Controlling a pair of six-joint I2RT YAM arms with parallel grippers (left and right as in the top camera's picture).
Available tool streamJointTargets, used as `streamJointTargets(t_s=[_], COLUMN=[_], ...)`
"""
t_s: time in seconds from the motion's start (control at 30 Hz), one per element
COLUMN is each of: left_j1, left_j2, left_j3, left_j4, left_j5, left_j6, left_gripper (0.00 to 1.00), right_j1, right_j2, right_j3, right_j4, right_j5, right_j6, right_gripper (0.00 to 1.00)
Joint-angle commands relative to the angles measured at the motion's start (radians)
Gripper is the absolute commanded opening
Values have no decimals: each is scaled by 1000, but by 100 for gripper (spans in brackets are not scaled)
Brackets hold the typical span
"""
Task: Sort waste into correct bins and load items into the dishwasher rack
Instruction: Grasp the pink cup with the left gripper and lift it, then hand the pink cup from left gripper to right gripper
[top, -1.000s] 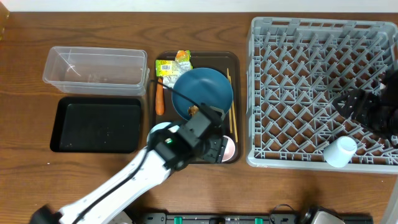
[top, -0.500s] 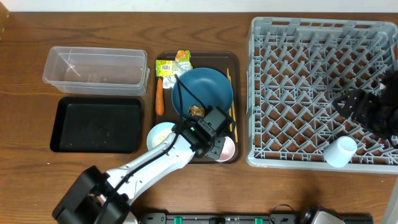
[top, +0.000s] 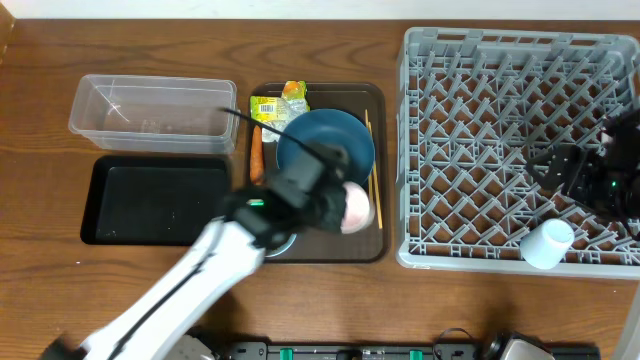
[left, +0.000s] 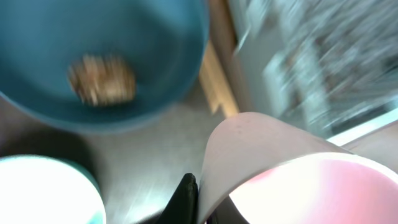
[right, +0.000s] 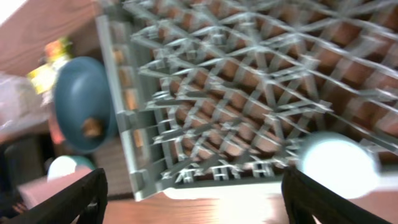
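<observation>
1. Left fingers (top: 338, 200) clenched on the pink cup (top: 356, 208), tilted, at 5 o'clock from the blue bowl (top: 325, 140), over the tray (top: 345, 90); blur hides whether it touches.
2. Right fingers (top: 568, 172) spread wide, empty, over the rack (top: 470, 50), at its 3 o'clock side.
3. Pale cup (top: 548, 243) lies in the rack's 5 o'clock corner.
</observation>
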Motion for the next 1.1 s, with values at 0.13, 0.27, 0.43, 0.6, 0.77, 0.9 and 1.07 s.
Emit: streamJointTargets(t_s=[0.13, 0.27, 0.43, 0.6, 0.77, 0.9, 1.07], left_j1=[250, 306, 310, 310, 310, 310, 310], left_j2=[-92, -81, -81, -81, -81, -82, -82], left_j3=[31, 31, 31, 31, 31, 31, 31], left_j4=[153, 285, 442, 507, 507, 536, 596], left_j5=[656, 930, 1081, 1128, 1133, 1133, 1132], left_j6=[3, -22, -80, -85, -85, -89, -134], left_gripper=[6, 6, 6, 6, 6, 6, 8], right_j1=[154, 313, 511, 655, 718, 723, 723], right_j2=[-1, -1, 0, 0, 0, 0, -2], right_j3=[13, 13, 13, 13, 13, 13, 13], right_j4=[30, 85, 201, 307, 343, 334, 328], right_j5=[-483, -642, -651, -651, -651, -651, -650], right_j6=[-177, -283, -298, -298, -299, -298, -297], right_gripper=[75, 73, 73, 73, 67, 52, 46])
